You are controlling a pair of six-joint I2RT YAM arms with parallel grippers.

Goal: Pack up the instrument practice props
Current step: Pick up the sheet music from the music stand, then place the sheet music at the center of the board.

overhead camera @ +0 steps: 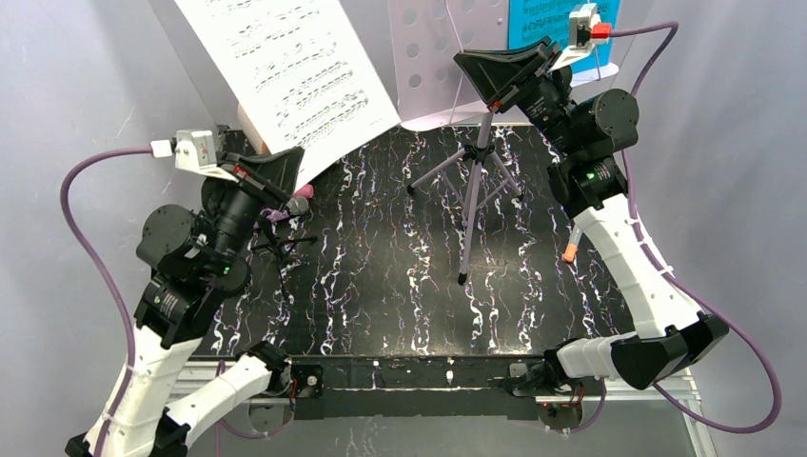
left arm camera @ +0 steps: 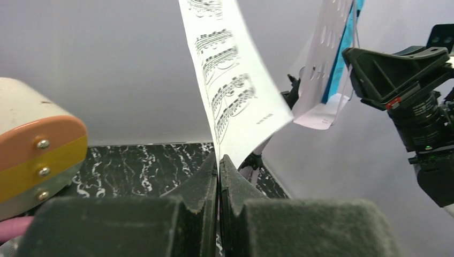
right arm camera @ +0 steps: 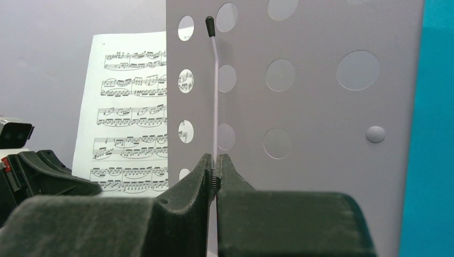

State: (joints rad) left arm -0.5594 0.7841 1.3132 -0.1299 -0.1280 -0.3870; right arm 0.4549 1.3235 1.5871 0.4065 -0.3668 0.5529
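- Pinches the bottom edge of the white sheet-music page (left arm camera: 235, 91) in the tightly closed left gripper (left arm camera: 218, 158), upright above the black marbled table (overhead camera: 381, 286).
- Clamps the right gripper (right arm camera: 215, 159) on the thin wire page-holder (right arm camera: 215, 96) against the lilac perforated music rack (right arm camera: 310, 107).
- Carries the blue page (overhead camera: 547, 19) on the rack's right side; stands on tripod legs (overhead camera: 471, 181) on the table.
- Lies by the left arm: pink toy microphone (overhead camera: 298, 203), black mic tripod (overhead camera: 281, 243), near the cream box (left arm camera: 27, 107).

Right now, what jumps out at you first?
The big white sheet-music page held up at the top left, pinched by the left fingers. On the right, the right fingers nip a thin wire on the lilac holed music rack, next to a bright blue page.
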